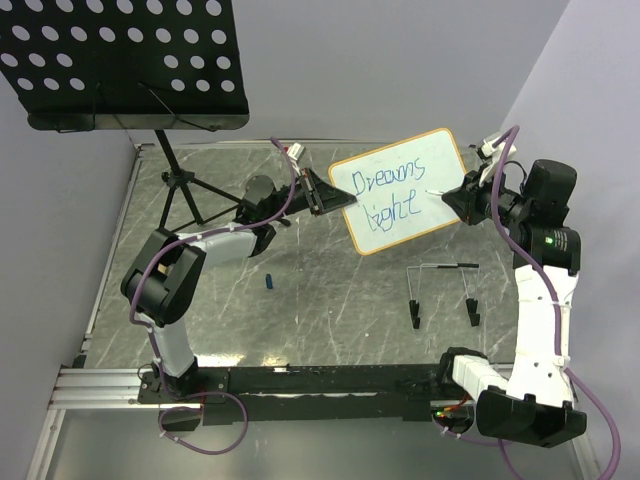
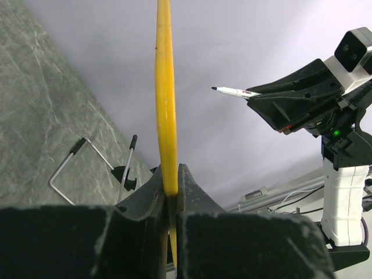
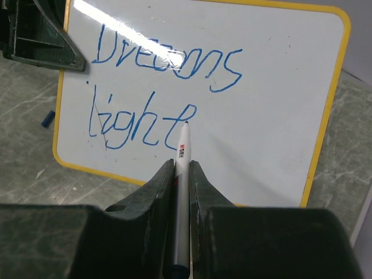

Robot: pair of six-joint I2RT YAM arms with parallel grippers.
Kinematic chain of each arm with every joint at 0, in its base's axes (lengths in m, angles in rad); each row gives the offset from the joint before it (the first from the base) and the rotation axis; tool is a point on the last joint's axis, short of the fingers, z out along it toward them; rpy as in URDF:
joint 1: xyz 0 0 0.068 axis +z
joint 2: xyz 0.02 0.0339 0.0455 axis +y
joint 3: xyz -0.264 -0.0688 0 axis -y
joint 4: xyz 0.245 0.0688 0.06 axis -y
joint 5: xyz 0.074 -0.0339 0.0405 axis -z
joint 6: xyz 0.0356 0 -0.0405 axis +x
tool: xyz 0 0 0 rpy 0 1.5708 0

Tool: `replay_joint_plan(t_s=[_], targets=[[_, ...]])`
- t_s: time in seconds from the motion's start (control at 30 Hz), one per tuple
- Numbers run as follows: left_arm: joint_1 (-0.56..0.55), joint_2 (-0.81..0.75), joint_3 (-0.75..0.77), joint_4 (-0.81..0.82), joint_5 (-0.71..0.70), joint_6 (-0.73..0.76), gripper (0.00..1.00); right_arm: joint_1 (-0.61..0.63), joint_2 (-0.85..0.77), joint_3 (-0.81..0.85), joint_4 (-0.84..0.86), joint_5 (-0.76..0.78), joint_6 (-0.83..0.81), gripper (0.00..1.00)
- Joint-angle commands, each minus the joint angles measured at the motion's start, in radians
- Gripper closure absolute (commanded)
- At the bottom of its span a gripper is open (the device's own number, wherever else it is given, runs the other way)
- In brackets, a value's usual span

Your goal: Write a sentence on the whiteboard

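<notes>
Above the far middle of the marbled table [image 1: 300, 300], the left gripper [image 1: 333, 192] is clamped on the left edge of the whiteboard [image 1: 440, 165], holding it raised, while the right gripper [image 3: 182, 165] clasps a white marker [image 3: 183, 142], its tip just off the surface beside the blue sentence [image 1: 390, 195] reading "Dreams light".
</notes>
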Motion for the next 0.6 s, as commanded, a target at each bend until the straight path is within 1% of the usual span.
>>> replay_joint_plan(t_s=[0.0, 0.57], targets=[[0.0, -0.07, 0.015, 0.157, 0.002, -0.008, 0.99, -0.006, -0.016, -0.007, 0.013, -0.021, -0.012, 1.0], [0.001, -0.072, 0.015, 0.157, 0.002, -0.005, 0.99, -0.006, -0.012, -0.012, 0.011, -0.029, -0.015, 1.0]])
